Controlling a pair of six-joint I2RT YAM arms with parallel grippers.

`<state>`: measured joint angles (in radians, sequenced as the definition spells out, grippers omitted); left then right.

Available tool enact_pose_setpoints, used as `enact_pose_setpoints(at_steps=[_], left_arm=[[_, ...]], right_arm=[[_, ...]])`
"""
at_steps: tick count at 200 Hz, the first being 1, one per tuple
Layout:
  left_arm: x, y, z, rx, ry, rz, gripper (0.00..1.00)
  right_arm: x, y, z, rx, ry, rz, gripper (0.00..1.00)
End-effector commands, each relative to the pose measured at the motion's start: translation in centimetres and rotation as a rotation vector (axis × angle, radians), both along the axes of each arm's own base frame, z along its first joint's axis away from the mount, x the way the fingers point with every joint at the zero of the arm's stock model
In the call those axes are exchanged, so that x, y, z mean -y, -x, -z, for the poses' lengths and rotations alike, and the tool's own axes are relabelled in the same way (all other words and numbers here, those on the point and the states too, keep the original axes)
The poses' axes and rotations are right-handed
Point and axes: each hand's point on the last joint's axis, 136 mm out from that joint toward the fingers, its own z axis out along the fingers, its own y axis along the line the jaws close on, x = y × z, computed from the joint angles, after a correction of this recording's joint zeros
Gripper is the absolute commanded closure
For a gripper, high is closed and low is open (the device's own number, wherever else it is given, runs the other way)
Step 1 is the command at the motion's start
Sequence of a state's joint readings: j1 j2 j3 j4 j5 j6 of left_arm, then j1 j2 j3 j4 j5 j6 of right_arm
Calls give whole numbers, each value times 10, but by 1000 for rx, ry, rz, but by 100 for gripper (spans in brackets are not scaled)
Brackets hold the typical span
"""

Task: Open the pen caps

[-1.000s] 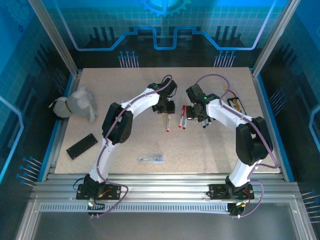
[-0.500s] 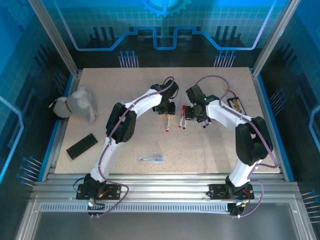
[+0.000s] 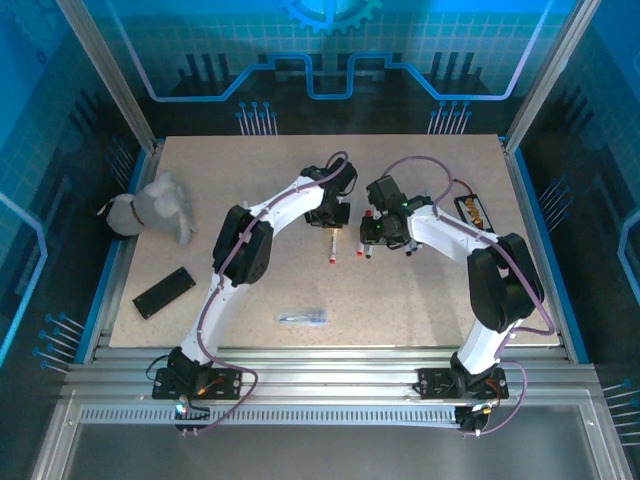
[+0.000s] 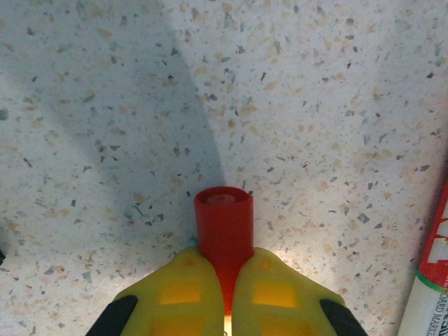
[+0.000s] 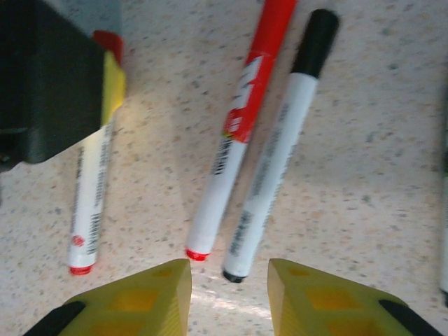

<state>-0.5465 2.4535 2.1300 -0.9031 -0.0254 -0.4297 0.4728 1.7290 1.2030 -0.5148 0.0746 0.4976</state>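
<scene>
Three slim marker pens lying on speckled beige tabletop [image 5: 364, 175], near table centre. Left gripper [image 4: 225, 269] clamping yellow fingers [image 4: 178, 294] around red cylindrical plastic cap [image 4: 223, 217], cap end sticking out toward 12 o'clock in left wrist view. Right wrist view: white-barrelled red-tipped pen [image 5: 89, 203] lying at 9 o'clock, white-barrelled red-capped pen [image 5: 234, 133] at centre, white-barrelled black-capped pen [image 5: 276, 150] just beside it toward 3 o'clock. Right gripper [image 5: 229, 269] hovering at 6 o'clock, jaws spread apart, grasping nothing.
</scene>
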Motion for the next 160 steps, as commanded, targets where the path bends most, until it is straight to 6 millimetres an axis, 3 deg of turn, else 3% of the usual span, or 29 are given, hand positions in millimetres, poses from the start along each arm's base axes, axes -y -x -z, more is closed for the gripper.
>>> enact_pose_setpoints(at_steps=[1,37,53,83,119,141,160], left_arm=[[9,-6,-15,3,143,0,100],[16,-6,-66,32,317,-8,100],[20,-3,-80,37,356,3,100],[25,3,-98,46,409,8,100],[25,7,-107,55,426,10,100],[25,9,-110,60,432,14,100],[23,11,-110,60,424,15,100]], right_arm=[[-31,9,3,-15,-105,-63,65],[-60,12,0,-28,-292,-78,62],[-70,12,-4,-27,-359,-86,54],[-82,8,-13,-8,-453,-92,44],[-84,2,-13,-9,-455,-77,44],[-84,-4,-12,-12,-455,-60,48],[-85,-11,-15,0,-464,-40,76]])
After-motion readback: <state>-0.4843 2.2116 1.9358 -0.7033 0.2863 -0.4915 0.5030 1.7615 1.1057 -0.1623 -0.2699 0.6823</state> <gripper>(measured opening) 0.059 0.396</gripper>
